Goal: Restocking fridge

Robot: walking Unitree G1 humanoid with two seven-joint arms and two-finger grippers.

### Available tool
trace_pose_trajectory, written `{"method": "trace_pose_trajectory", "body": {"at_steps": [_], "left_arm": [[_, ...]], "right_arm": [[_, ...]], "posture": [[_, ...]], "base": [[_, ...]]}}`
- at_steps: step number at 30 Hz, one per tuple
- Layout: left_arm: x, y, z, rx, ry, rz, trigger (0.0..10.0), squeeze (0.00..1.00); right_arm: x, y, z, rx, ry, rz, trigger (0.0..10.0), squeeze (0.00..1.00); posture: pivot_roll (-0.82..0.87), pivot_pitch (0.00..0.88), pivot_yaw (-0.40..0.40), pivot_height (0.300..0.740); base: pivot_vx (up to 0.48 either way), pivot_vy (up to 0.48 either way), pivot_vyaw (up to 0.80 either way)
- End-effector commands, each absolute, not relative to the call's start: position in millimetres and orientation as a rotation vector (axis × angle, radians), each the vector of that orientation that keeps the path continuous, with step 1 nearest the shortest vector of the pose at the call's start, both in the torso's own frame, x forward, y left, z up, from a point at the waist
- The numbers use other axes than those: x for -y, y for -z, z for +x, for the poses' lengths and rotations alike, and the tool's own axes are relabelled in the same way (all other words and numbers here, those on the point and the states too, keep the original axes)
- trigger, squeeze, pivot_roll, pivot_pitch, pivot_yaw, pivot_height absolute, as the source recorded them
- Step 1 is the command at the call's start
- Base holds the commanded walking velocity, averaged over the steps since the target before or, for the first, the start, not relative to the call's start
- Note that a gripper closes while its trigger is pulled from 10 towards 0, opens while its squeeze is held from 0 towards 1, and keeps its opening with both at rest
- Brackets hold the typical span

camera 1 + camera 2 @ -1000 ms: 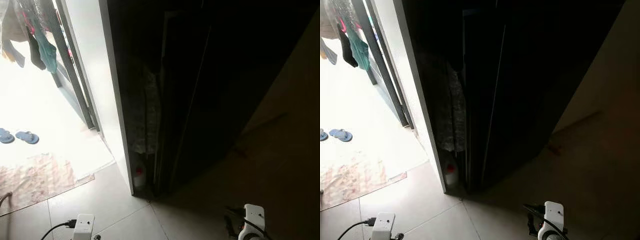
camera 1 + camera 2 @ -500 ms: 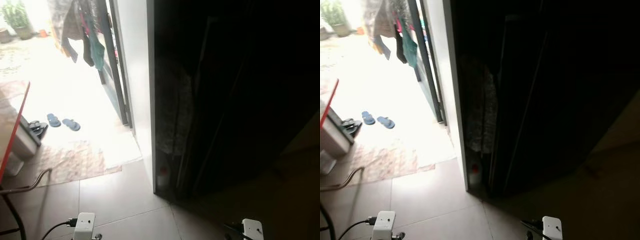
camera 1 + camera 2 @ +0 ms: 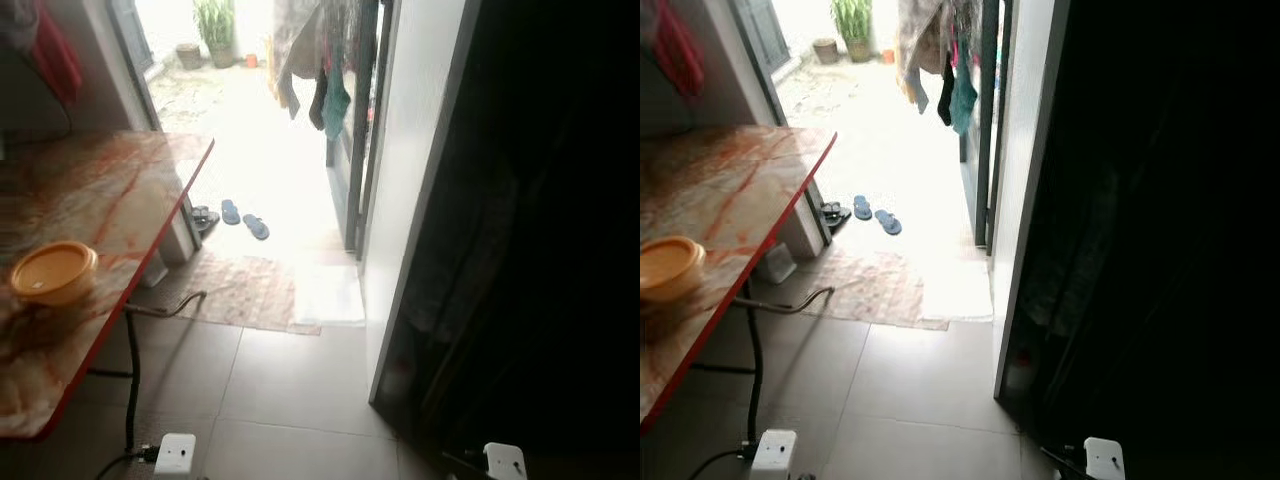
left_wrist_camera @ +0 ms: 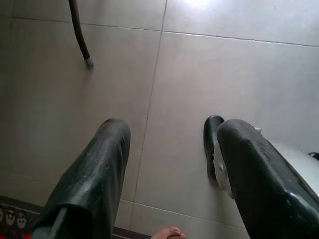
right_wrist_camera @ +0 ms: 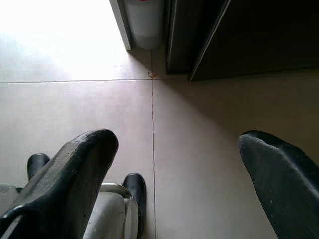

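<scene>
While the robot stood on the tiled floor (image 3: 290, 400) between a marble-topped table (image 3: 120, 200) on the left and a tall dark cabinet-like unit on the right, the step in hand looked like transit — moving through the home with nothing carried. No fridge could be made out, and no stock item was held; the only candidate near at hand was a yellow lidded bowl (image 3: 52, 272) on the near part of the table, though whether it belonged to the task could not be told.

Both arms hung low. The left gripper (image 4: 167, 164) pointed at bare tile with its fingers apart and nothing between them; the right gripper (image 5: 174, 174) did likewise.

The next move probably called for locating the goods or the fridge and turning toward them before either arm was raised.

The head views gave the wider room: a bright doorway, hanging laundry (image 3: 320, 60), blue slippers (image 3: 243, 218) and a mat (image 3: 240, 292) farther off. The right wrist view added the foot of the white door frame (image 5: 119, 25) with a pale container (image 5: 144, 20) beside it — detail lost in shadow from the head. The left wrist view showed a table leg tip (image 4: 88, 61).
</scene>
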State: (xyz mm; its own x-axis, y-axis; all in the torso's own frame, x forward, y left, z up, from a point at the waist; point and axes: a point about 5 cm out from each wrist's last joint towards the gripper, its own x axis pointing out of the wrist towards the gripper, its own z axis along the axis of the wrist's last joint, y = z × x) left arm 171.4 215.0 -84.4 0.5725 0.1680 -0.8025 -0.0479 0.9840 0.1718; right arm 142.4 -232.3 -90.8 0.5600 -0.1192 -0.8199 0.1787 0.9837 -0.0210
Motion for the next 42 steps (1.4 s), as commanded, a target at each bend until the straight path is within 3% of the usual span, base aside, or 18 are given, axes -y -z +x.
{"method": "trace_pose_trajectory", "body": {"at_steps": [1,42], "left_arm": [[-218.6,84.1,170.8,-0.956,-0.134,0.146,10.0,0.00],[-221.4,86.8,163.6,-0.982,-0.148,0.139,10.0,0.00]], "right_arm": [[228.5,89.5,148.1,-0.946,0.160,0.071,10.0,0.00],[228.9,90.0,146.2,-0.954,0.138,0.054,10.0,0.00]], "posture": [[-0.14,0.000,-0.043,0.740],[-0.14,0.000,-0.053,0.740]], "base": [[0.000,0.000,0.80],[0.000,0.000,0.80]]}}
